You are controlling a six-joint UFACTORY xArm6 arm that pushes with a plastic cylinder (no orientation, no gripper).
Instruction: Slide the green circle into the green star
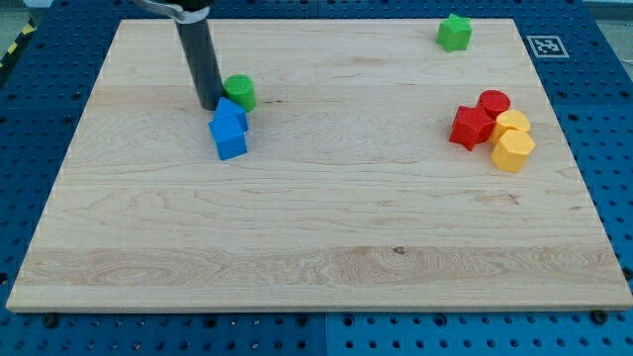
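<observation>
The green circle (239, 91) sits on the wooden board at the view's upper left. My tip (211, 105) rests on the board just to its left, close to or touching it. The green star (454, 33) lies far off at the view's top right, near the board's top edge. Two blue blocks, one (230, 115) above the other (230, 141), lie right below the green circle and just right of my tip; the upper one touches the circle.
At the view's right, a red star (470, 128), a red circle (494, 103) and two yellow blocks, one (513, 123) above the other (512, 150), are bunched together. A fiducial marker (544, 44) sits off the board's top right corner.
</observation>
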